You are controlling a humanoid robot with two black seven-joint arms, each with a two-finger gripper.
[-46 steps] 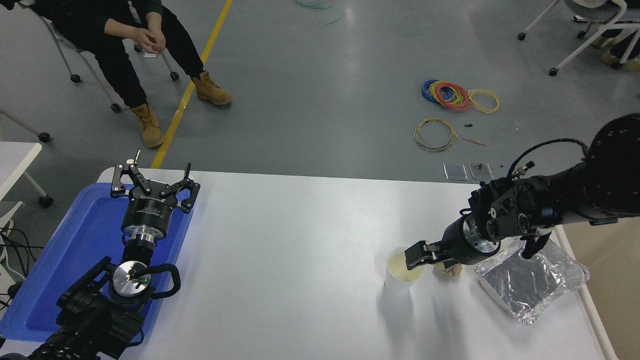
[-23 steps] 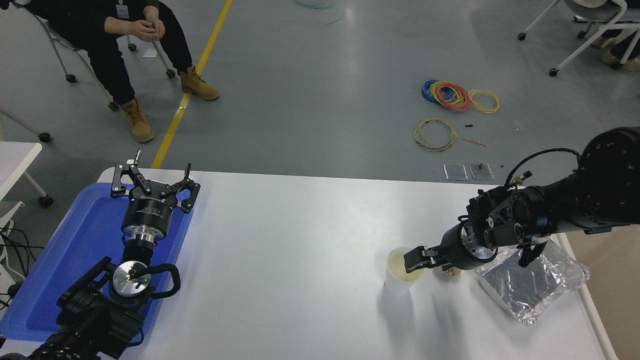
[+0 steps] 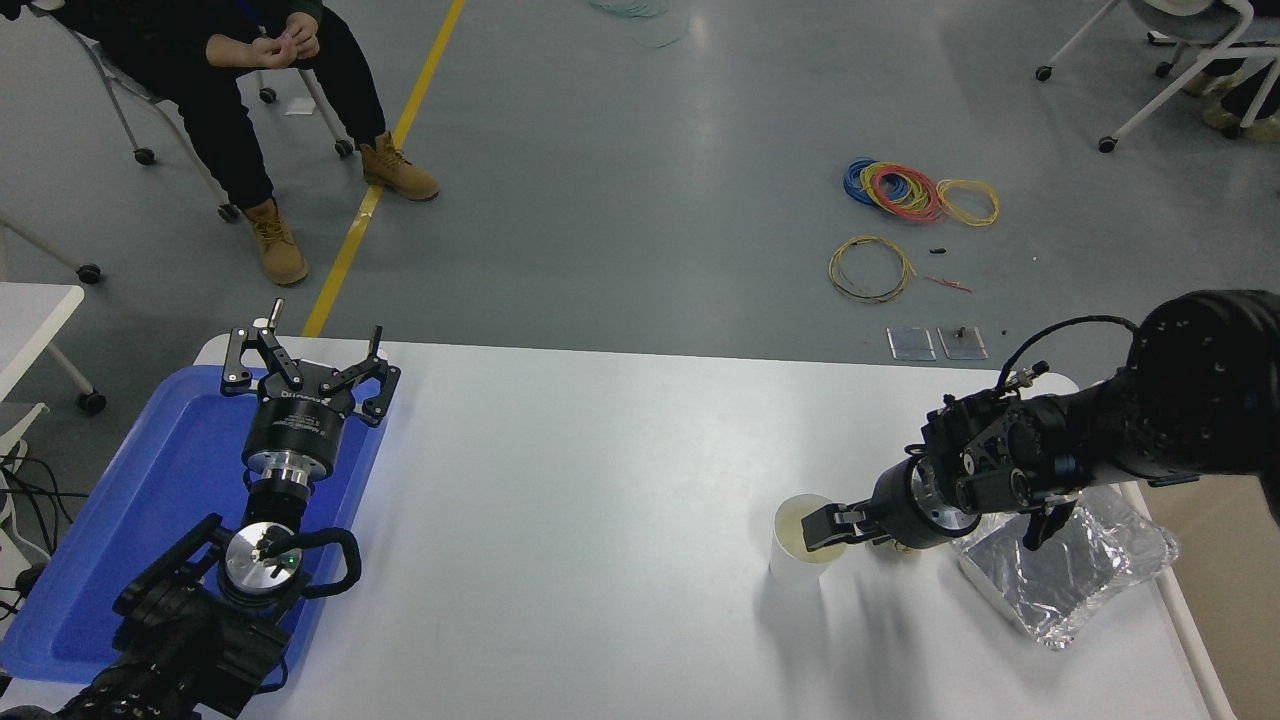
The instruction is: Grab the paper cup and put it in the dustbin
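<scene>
The paper cup [image 3: 793,541] stands upright on the white table [image 3: 600,520] right of the middle, its cream inside showing. My right gripper [image 3: 822,528] comes in from the right and sits low at the cup's right rim, partly over its opening; I cannot see whether it grips the rim. My left gripper [image 3: 318,342] is open and empty, parked over the blue plastic tray [image 3: 150,480] at the lower left. The dustbin is out of view.
A crumpled tan paper ball [image 3: 908,546] lies just right of the cup, mostly hidden under my right wrist. A crinkled silver foil tray [image 3: 1075,570] sits at the table's right edge. A person [image 3: 215,60] sits on a chair beyond the far left corner.
My right arm has lowered and shifted slightly left, bringing the gripper down at the cup's right rim. The cup has stayed in place. The seated person drew their feet back.
</scene>
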